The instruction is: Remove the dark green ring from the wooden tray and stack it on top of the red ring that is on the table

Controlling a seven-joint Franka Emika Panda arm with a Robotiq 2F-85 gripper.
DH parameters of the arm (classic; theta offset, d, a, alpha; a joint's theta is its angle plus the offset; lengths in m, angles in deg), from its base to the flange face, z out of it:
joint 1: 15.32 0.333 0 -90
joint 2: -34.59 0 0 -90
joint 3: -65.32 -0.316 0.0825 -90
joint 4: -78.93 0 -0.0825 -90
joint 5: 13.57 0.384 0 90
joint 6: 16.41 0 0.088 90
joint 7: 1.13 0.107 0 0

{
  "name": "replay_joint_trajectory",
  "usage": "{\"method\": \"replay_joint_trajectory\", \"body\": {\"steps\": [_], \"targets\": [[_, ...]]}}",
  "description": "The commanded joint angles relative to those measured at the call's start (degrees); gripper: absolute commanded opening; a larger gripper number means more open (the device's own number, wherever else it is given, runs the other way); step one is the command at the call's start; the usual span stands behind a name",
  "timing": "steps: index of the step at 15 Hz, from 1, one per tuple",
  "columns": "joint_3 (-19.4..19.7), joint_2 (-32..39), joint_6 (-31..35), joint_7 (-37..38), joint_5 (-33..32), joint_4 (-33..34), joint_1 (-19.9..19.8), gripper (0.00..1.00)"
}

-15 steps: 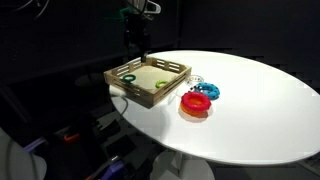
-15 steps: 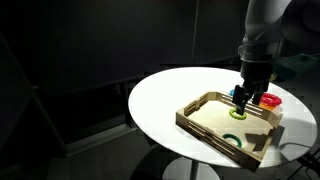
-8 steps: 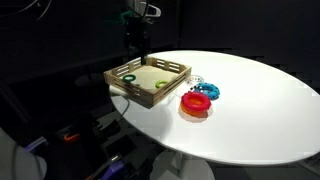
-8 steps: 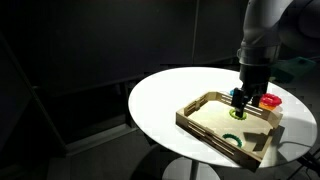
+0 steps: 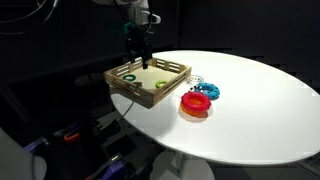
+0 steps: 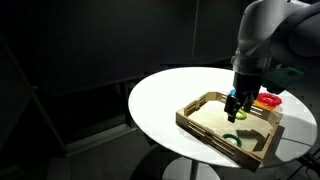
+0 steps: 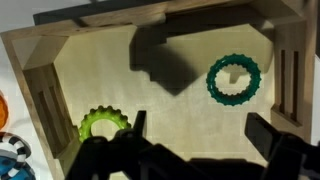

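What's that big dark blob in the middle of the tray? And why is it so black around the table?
Wrist view: the blob is a shadow on the tray floor, probably cast by the tool above it. Both exterior views: only the table is lit; the room behind is dark.

Wrist view, seemingly overhead, near tray [image 7: 92,82]

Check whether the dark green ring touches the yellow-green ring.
Apart. Wrist view shows bare floor of the wooden tray between the dark green ring and the yellow-green ring.
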State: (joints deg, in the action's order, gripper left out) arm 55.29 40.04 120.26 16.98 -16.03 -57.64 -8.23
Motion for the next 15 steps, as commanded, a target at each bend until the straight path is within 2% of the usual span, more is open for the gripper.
{"method": "replay_joint_trajectory", "body": {"steps": [1,15], "targets": [[1.1,1.4,2.8,0.2,-1.9,-0.3,1.3,1.0],[2.5,6.2,6.5,-0.5,-2.9,-1.3,3.4,1.0]]}}
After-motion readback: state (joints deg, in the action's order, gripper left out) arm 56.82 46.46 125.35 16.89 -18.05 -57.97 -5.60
